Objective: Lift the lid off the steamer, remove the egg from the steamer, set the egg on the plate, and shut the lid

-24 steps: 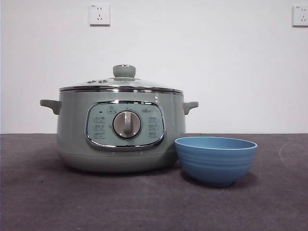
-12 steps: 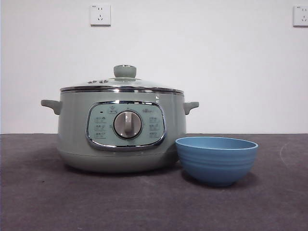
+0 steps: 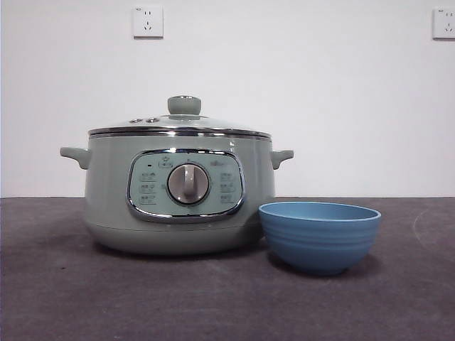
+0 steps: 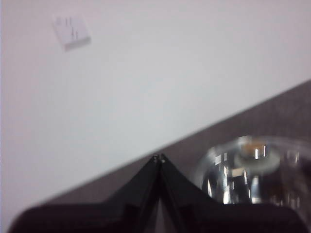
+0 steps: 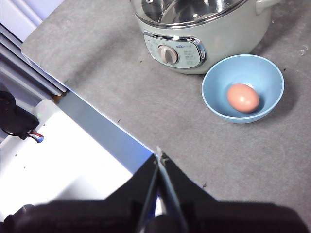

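White wall with two sockets (image 3: 148,21) backs a dark grey table (image 3: 213,298), and on it the steamer (image 3: 178,192) stands with its control panel and silver dial (image 3: 188,184) facing the front camera. Just beside it, nearly touching its base, sits the plate (image 3: 320,236), which is really a ribbed blue bowl, matte and much lower than the pot.

From the right wrist view the egg (image 5: 243,97) lies in the bowl's hollow: brownish-orange, smooth, whole. From the low front camera the rim hides it. The lid (image 3: 179,126) rests flat on the steamer, its chrome rim seated all round, green knob (image 3: 184,105) upright in the middle and two small vents beside it. Judging by this, every step of the task looks finished: egg out and on the plate, lid back on.

That would explain where the arms are. The right hand (image 5: 159,158) hangs high and well back from the things, over the table's near edge, its two black jaws pressed together with nothing between them. The left hand (image 4: 158,158) is likewise pressed together and empty, raised and aimed toward the wall; its blurred view catches the glassy dome of the lid off to one side. Neither touches anything, and neither shows in the front view; the right seems parked and the left is still moving, both clear of the pot
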Available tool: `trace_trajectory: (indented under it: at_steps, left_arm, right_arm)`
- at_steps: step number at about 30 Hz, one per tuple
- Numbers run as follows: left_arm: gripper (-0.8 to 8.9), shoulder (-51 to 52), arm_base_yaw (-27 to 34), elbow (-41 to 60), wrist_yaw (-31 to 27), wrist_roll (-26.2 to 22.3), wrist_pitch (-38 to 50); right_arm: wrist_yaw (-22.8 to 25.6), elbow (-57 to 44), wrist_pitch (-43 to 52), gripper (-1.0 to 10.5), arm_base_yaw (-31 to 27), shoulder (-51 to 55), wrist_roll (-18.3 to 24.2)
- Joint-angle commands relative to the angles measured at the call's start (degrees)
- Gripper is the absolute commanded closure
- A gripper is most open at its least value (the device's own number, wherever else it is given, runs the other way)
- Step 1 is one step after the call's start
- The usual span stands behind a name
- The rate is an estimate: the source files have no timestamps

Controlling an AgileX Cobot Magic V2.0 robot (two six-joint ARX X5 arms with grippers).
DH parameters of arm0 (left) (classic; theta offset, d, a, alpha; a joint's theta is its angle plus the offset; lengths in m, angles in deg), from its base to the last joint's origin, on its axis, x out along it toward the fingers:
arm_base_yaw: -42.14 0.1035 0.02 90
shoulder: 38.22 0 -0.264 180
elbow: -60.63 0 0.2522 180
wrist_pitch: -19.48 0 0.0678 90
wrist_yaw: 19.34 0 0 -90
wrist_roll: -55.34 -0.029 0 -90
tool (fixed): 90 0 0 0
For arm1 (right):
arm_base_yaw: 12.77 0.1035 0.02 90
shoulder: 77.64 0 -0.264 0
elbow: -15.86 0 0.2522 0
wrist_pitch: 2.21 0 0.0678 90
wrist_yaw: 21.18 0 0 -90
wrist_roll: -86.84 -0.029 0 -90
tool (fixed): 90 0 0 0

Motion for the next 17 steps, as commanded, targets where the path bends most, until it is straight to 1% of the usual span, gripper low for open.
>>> trace_trajectory:
  at_steps: [1, 4, 7, 10, 12, 17]
  left_arm:
    - [8.17, 6.1, 1.0, 9.3, -0.1, 0.3, 1.8]
    - [8.17, 10.8, 1.7, 16.3, -0.7, 1.9, 3.2]
    - [8.17, 14.3, 1.8, 22.1, -3.4, 3.9, 4.1]
    - [8.17, 17.5, 1.8, 27.3, -5.1, 4.4, 4.1]
    - [8.17, 18.9, 1.8, 29.3, -6.0, 4.5, 4.2]
    - [8.17, 22.8, 1.8, 33.7, -6.3, 6.8, 4.1]
  right_arm:
    - [0.2, -0.3, 0.3, 9.5, 0.1, 0.1, -0.4]
    - [0.2, -0.3, 0.3, 9.5, 0.1, 0.1, -0.4]
    - [0.2, -0.3, 0.3, 9.5, 0.1, 0.1, -0.4]
    - [0.2, -0.3, 0.3, 9.5, 0.1, 0.1, -0.4]
    - [0.2, -0.3, 0.3, 9.5, 0.1, 0.1, -0.4]
    - [0.2, -0.3, 0.3, 9.5, 0.1, 0.1, -0.4]
